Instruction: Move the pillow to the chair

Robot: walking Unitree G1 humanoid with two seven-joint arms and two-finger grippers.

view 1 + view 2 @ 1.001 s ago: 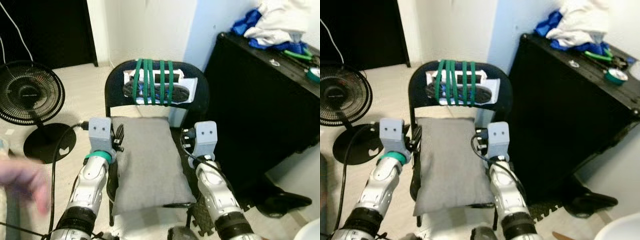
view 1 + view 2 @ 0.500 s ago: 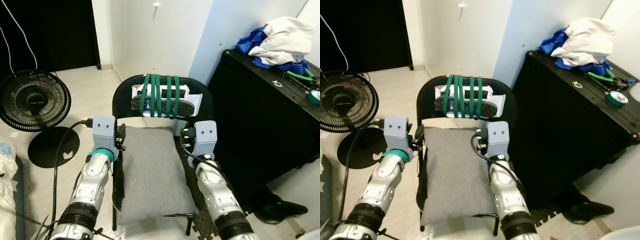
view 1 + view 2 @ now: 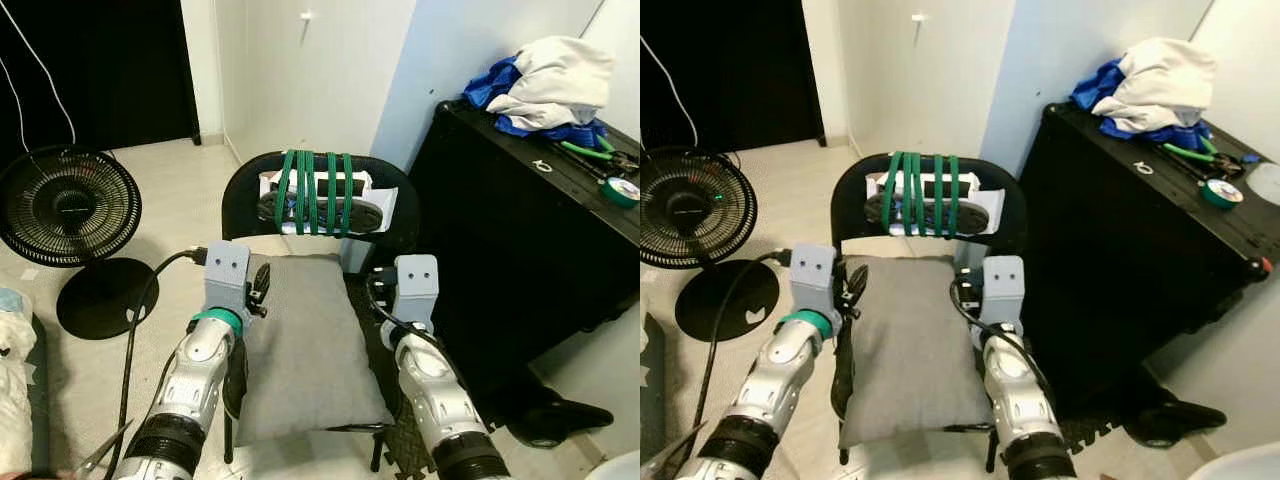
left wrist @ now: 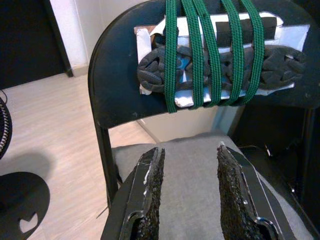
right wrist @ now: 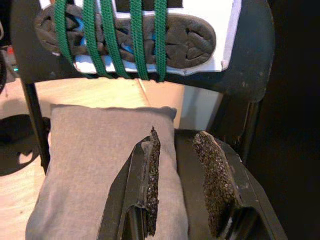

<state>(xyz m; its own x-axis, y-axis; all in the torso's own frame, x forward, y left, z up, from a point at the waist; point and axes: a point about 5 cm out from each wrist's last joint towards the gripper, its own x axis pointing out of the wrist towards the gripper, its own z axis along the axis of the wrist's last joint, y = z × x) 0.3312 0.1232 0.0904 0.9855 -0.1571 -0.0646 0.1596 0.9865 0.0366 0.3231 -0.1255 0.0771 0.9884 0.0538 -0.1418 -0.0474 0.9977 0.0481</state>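
A grey pillow (image 3: 305, 345) lies flat on the seat of a black chair (image 3: 240, 195) whose backrest is wrapped with green straps. My left gripper (image 3: 258, 288) hovers at the pillow's left rear edge; its fingers (image 4: 150, 200) stand open above the fabric, holding nothing. My right gripper (image 3: 381, 292) sits at the pillow's right edge, also open; in the right wrist view one finger (image 5: 149, 185) is over the pillow's border and the other over the bare seat (image 5: 187, 145).
A black floor fan (image 3: 65, 205) with a round base (image 3: 100, 295) stands to the left, a cable trailing by my left arm. A tall black cabinet (image 3: 520, 250) carrying clothes (image 3: 545, 85) and a tape roll (image 3: 625, 190) is close on the right.
The view has tilted up and sharpened. A blurred hand at the left edge is gone. My left gripper has shifted inward to the pillow's left edge; the right has also moved a little.
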